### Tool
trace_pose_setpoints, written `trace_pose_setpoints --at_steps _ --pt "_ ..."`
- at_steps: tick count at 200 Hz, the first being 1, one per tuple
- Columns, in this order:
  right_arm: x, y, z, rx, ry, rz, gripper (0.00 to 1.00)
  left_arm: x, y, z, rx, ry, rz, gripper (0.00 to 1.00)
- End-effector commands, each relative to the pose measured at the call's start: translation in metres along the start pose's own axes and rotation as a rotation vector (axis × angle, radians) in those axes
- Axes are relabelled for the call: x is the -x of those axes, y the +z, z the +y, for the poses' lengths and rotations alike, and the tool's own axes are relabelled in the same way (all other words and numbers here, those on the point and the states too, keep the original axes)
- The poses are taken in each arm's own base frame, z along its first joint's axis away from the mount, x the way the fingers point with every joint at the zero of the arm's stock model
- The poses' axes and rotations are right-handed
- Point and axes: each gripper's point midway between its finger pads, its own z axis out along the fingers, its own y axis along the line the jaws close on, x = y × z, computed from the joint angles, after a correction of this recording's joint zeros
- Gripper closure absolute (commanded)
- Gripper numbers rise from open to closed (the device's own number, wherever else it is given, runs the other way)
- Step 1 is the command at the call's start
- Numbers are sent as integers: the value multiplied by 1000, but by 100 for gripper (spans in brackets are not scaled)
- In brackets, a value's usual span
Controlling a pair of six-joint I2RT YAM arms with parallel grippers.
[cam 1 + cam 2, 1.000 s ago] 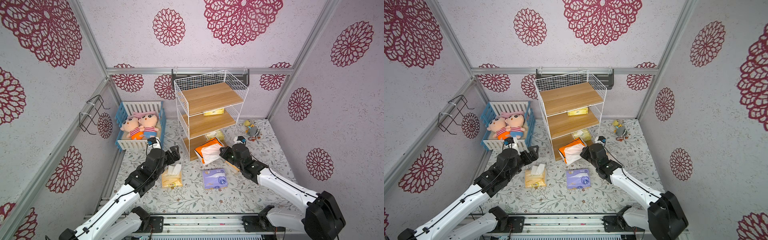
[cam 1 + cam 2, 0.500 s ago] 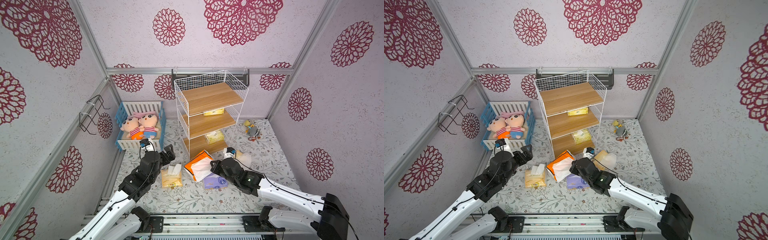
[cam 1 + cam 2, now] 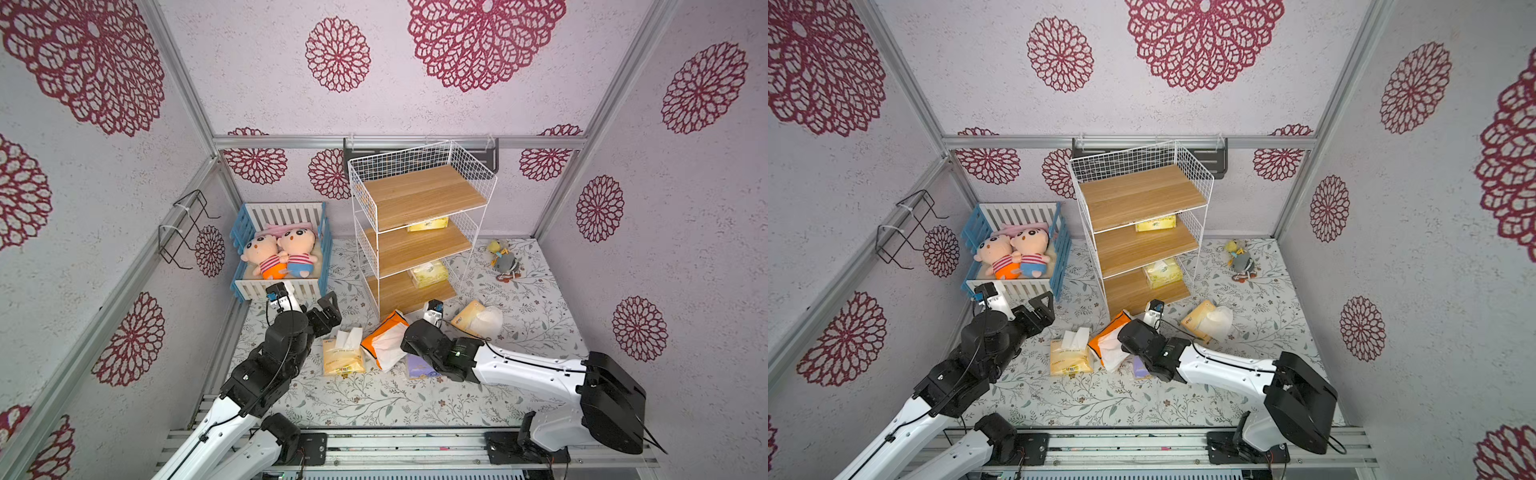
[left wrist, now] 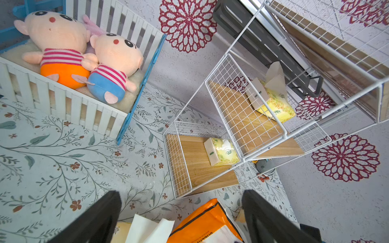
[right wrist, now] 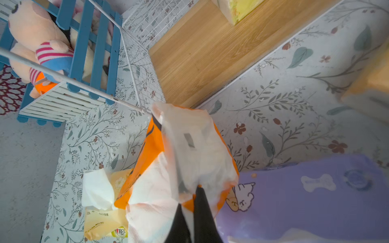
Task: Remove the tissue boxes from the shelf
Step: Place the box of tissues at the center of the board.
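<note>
Hanging from the right gripper (image 5: 189,195), the bright orange pack (image 3: 384,338) is clamped at one end by fingers fully clenched on its wrapper and white tissue. Its long axis runs away from the fingers toward the front corner of the shelf (image 3: 419,195), with the far end drooping down. It is held off the bottom board, over the floor mat (image 3: 374,403). It sits between the pale yellow-orange pack (image 3: 343,359) and the purple pack (image 3: 417,365), and overlaps the edges of both in the right wrist view. Whether its lower end touches the mat cannot be told. A straight drop is judged likely to land it partly on those neighbours, so a small shift toward bare mat would be needed before release.

A second pale yellow-orange pack (image 3: 473,320) lies on the mat off the shelf's right front corner.

Two yellow-green packs are left on the shelf. One (image 3: 429,274) is at the back right of the bottom board, the other (image 3: 428,224) at the rear edge of the middle board.

The left gripper (image 4: 181,195) is spread wide and empty, well above the mat by the crib (image 3: 282,286), aimed at the shelf's open front. The bottom-board pack is seen ahead of its fingers and a little to one side. The left arm is judged the free one for that pick, though the right wrist is nearer.
</note>
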Motion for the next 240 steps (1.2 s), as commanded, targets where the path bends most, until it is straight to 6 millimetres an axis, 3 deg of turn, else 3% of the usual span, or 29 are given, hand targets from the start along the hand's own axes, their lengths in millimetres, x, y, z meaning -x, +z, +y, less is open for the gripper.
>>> trace_pose_setpoints --at_steps 1,60,93,108,140,190,216,240 --pt "0 0 21 45 29 -17 100 6 -3 3 17 11 -14 3" --pt "-41 10 54 130 51 85 94 10 -4 3 28 25 -18 3" --pt "-53 5 67 186 70 124 75 10 -2 1 29 26 -12 3" --pt "-56 1 74 217 65 133 58 10 -1 0 32 22 -5 3" --pt "-48 -10 82 247 35 118 48 6 0 -1 33 7 18 3" --pt "1 -45 47 170 -68 -14 44 -9 -1 14 84 -47 64 3" --pt "16 -50 29 197 -73 20 47 -30 -1 34 155 -106 117 3" --pt "12 -58 21 219 -109 39 54 -64 -1 65 270 -149 201 3"
